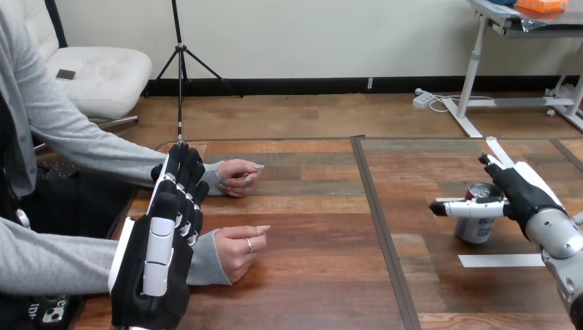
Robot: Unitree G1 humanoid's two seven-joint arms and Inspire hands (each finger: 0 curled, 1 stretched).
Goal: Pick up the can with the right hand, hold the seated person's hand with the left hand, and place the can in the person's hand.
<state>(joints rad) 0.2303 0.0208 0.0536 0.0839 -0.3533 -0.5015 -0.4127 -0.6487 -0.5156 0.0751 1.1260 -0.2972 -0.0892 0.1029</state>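
A silver and blue can [474, 230] stands upright on the right half of the table. My right hand [519, 192] is at the can's right side, open, with its thumb [460, 207] stretched across the can's near upper part and a straight finger [496, 152] pointing away past it. My left hand [161, 247] hovers at the left, thumb side up and fingers straight. It lies over the grey sleeves of the person's forearms. The person's far hand [238, 177] and near hand [240, 251] rest loosely curled on the table, holding nothing.
A white strip [502, 260] lies flat on the table just in front of the can. A dark seam [377, 213] runs front to back between the two table halves. Bare wood stretches between the person's hands and the can.
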